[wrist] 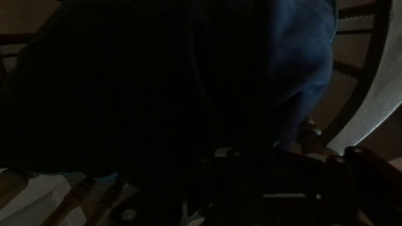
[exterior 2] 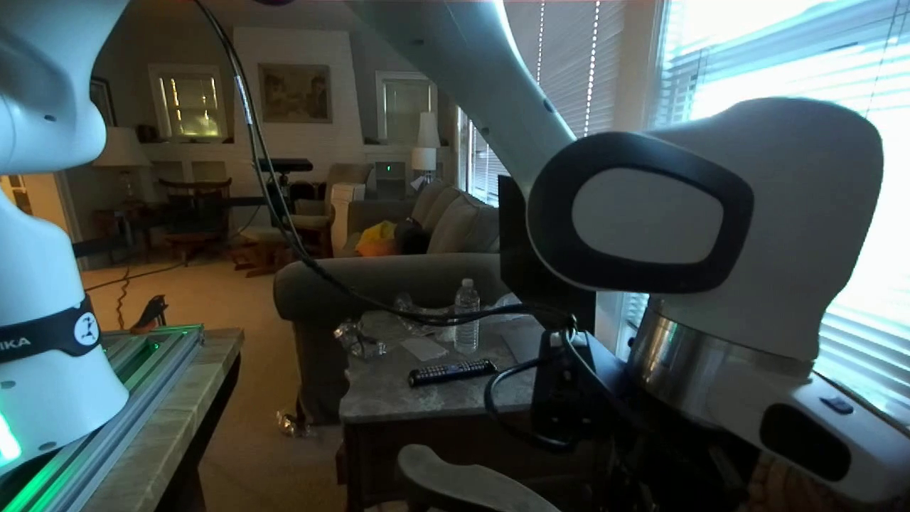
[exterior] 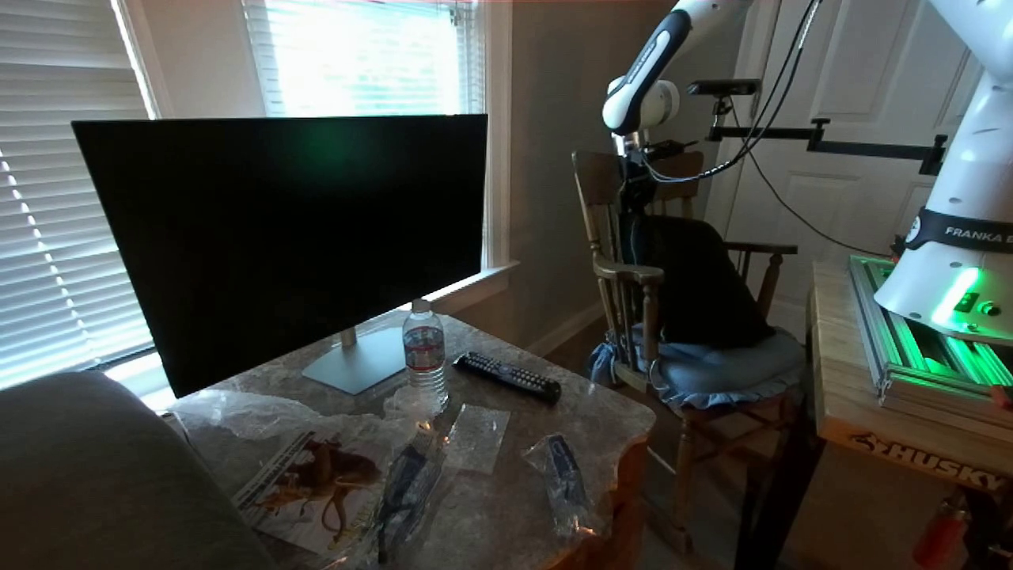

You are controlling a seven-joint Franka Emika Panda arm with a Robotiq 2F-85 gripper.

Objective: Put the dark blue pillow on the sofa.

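The dark blue pillow (exterior: 700, 281) is nearly black and leans on the seat of the wooden chair in an exterior view. It fills most of the wrist view (wrist: 125, 94), with a bluer lit side at the right. My gripper (exterior: 635, 214) points down at the pillow's upper edge, by the chair back. In the wrist view its dark fingers (wrist: 248, 153) overlap the pillow's near edge. They are closed on the fabric. The sofa shows as a rounded grey padded edge (exterior: 103, 475), and as a grey arm (exterior 2: 384, 277) beyond the table.
The wooden chair (exterior: 625, 273) has armrests and a blue-grey seat pad (exterior: 720, 368). A table (exterior: 586, 412) between chair and sofa holds a monitor (exterior: 293, 245), a water bottle (exterior: 425, 356), a remote (exterior: 506, 376) and plastic-wrapped items. The robot's workbench (exterior: 839, 356) stands beside the chair.
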